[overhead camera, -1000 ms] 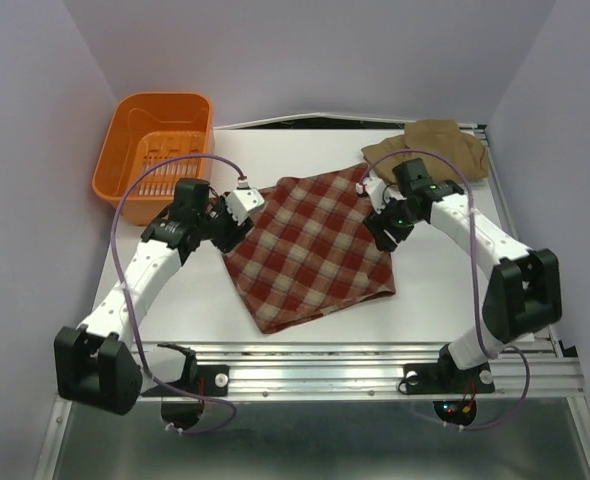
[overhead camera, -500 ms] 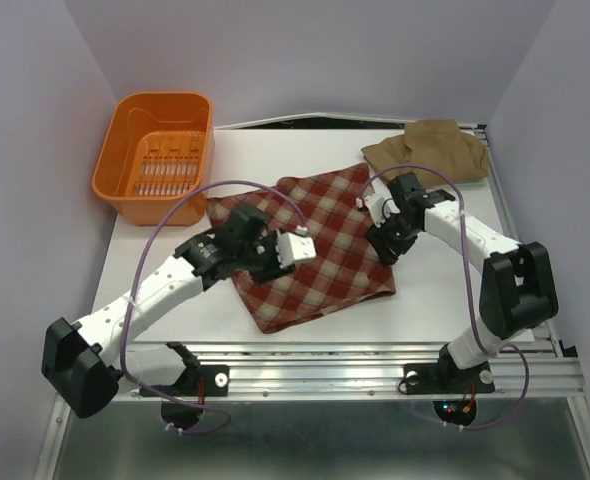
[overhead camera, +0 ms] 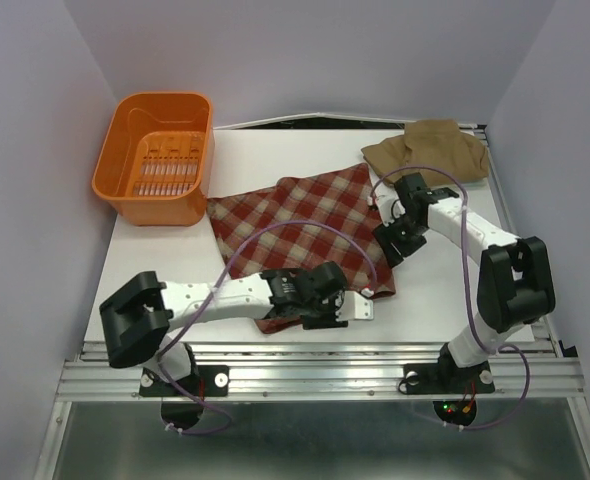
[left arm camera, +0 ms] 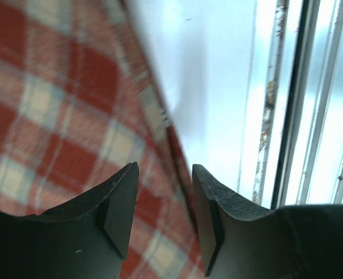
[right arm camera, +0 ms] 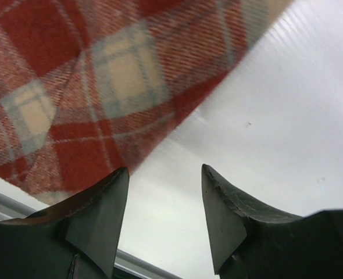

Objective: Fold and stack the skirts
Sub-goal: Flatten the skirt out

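The red-and-cream plaid skirt (overhead camera: pixel 300 225) lies spread flat across the middle of the surface (overhead camera: pixel 165 260). The tan-brown skirt (overhead camera: pixel 430 150) sits at the far right corner and the orange basket (overhead camera: pixel 153 207) at the far left. The left pincer (left arm camera: pixel 164 167) hangs apart and empty over the plaid's hem by the near edge, and the right pincer (right arm camera: pixel 164 170), also apart and empty, sits just off the plaid's right edge.
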Controlling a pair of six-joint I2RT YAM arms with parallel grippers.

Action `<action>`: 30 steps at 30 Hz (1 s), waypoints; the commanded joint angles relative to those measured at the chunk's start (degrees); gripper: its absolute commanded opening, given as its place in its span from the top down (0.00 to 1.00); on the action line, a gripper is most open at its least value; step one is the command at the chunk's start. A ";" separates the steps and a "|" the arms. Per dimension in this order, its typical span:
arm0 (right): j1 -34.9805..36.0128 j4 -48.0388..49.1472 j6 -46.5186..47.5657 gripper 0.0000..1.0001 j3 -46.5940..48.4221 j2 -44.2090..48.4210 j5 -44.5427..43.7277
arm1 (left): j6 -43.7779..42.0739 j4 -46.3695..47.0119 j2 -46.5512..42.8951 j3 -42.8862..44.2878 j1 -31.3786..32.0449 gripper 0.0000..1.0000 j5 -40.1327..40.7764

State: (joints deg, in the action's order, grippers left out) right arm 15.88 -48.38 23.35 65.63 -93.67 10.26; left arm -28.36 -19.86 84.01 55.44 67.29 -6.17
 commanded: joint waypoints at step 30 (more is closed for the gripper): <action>-8.58 -6.55 0.20 0.40 7.41 2.00 4.77 | 10.16 10.98 14.60 6.26 0.92 0.87 5.82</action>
State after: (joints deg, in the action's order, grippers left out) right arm 8.21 -54.02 22.70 70.81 -93.86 15.07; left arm -19.14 -11.20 98.39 60.03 69.21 -0.21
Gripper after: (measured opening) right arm 0.598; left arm 0.306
